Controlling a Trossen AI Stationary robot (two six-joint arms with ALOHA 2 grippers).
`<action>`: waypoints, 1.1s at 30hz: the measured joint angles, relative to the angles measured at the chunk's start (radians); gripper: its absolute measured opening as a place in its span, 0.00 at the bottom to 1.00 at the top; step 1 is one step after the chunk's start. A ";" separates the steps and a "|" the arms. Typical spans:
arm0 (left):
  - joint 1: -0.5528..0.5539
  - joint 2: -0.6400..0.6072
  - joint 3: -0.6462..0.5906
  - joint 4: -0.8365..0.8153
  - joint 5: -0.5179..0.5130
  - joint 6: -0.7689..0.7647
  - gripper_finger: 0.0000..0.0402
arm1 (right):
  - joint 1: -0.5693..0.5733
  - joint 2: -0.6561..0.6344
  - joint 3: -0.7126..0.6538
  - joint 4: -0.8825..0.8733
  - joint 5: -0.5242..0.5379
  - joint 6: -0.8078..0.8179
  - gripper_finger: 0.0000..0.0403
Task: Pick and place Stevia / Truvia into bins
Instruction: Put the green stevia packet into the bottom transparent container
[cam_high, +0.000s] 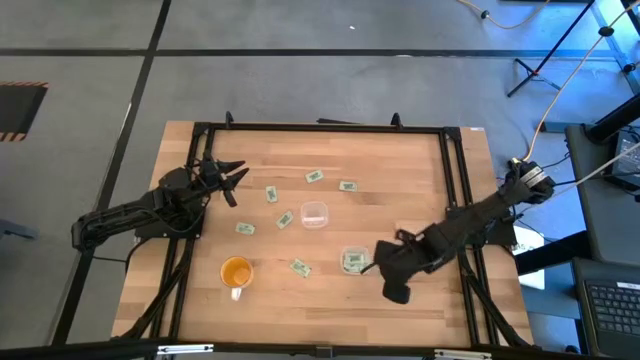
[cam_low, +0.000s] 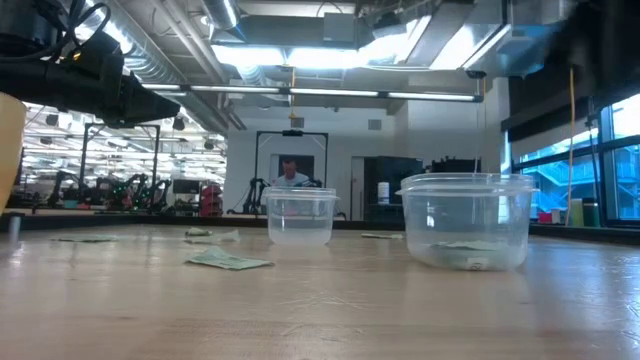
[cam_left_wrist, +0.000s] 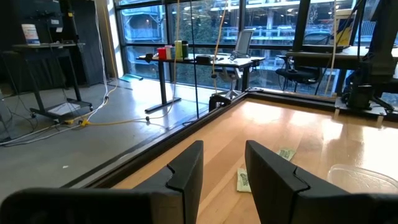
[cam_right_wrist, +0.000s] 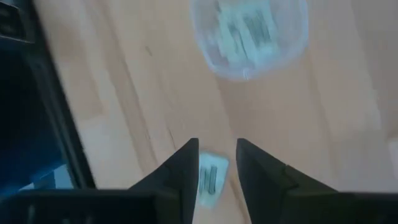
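Several pale green and white Stevia / Truvia packets lie flat on the wooden table. Two clear bins stand on it: one holds nothing that I can see, the other holds packets. My right gripper hangs open, pointing steeply down, just to the right of the filled bin. Through the gap between its fingers I see one packet on the table below. At the table's left edge my left gripper waits level and open, holding nothing.
An orange cup with a handle stands near the front left. A black frame runs around the table top. In the low view the two bins stand side by side with a packet to the left of them.
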 joint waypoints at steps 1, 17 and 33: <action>0.000 0.000 0.000 0.000 0.000 0.000 0.28 | 0.015 0.001 -0.021 0.000 -0.012 0.039 0.27; 0.000 0.000 0.000 0.001 -0.016 0.000 0.28 | 0.045 0.003 -0.312 0.250 -0.317 0.574 0.27; 0.000 0.000 0.000 0.008 -0.089 0.000 0.28 | 0.064 0.003 -0.397 0.350 -0.280 0.646 0.27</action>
